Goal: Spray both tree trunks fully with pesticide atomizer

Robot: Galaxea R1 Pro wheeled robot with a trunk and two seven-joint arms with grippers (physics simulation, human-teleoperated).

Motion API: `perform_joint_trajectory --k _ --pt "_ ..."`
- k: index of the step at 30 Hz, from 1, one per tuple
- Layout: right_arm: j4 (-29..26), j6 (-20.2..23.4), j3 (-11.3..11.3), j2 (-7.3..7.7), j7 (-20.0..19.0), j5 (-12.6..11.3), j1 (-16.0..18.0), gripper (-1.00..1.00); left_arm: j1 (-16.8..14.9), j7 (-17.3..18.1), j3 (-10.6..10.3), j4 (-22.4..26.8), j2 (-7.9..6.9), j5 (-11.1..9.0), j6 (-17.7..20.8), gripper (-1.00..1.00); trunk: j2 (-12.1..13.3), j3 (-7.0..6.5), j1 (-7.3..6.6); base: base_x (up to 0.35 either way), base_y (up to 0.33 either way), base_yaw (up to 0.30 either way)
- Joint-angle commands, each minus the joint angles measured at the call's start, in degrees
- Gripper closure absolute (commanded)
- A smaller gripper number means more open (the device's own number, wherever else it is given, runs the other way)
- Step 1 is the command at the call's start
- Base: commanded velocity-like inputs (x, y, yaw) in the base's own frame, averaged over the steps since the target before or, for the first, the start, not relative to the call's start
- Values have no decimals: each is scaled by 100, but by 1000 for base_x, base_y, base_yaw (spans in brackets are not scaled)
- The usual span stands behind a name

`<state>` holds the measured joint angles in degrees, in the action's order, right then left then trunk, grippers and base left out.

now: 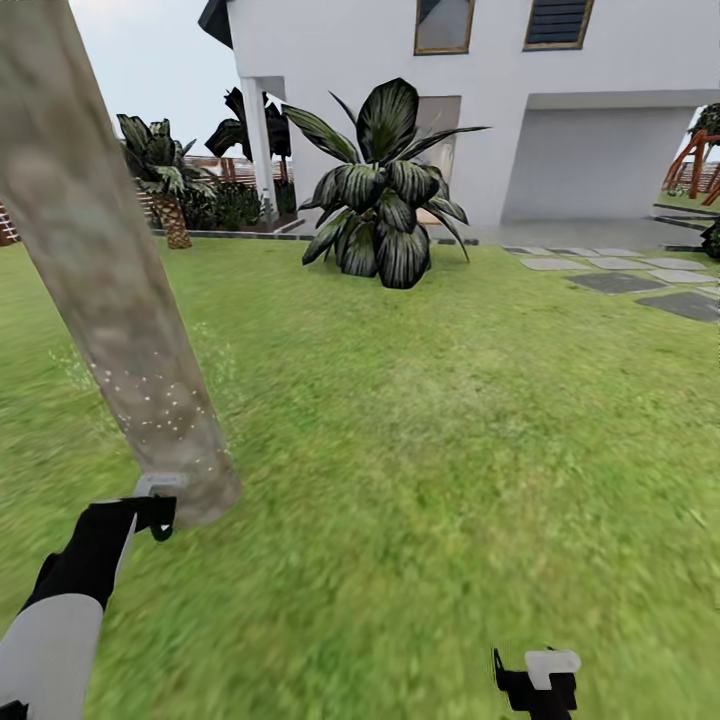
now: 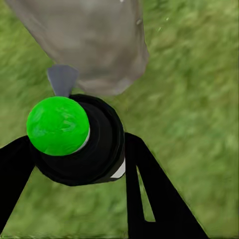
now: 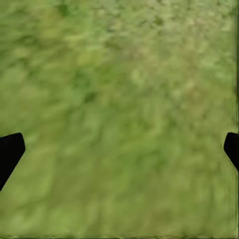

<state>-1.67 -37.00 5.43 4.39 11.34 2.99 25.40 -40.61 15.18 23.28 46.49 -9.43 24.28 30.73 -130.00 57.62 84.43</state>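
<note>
The left gripper point(image 2: 74, 149) is clamped round the pesticide atomizer point(image 2: 82, 147), a slim dark cylinder whose cap here shows bright green rather than red, one black finger pressed on each side of its body. Just ahead of the fingertips stands the tree trunk point(image 1: 105, 270), a straight, pole-like column of mottled tan-grey bark, its base almost touching the atomizer's pale nozzle. A scatter of white specks on the bark just above the gripper may be spray already landing, though it is too fine to be sure. To do this well, I would judge, the nozzle should stay square to the bark and close to it, then travel slowly up the column and round its far side, since a single low patch will not cover it. The left arm point(image 1: 70, 590) reaches forward and low, wrist nearly level, the gripper down by the rough green lawn point(image 1: 450, 420). The right gripper point(image 3: 119, 149) hangs well apart to the other side, fingers spread and empty, pointing down at bare grass.
</note>
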Motion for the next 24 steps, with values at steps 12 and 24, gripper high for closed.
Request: perform_joint_trajectory --k 12,24 --pt "0 0 -1 0 15 0 0 -100 239 -770 -8 -124 225 -23 -314 100 0 0 0 131 -222 90" --pt "0 0 1 0 17 0 0 -100 369 -781 -28 -123 221 -29 -322 100 0 0 0 264 -161 222"
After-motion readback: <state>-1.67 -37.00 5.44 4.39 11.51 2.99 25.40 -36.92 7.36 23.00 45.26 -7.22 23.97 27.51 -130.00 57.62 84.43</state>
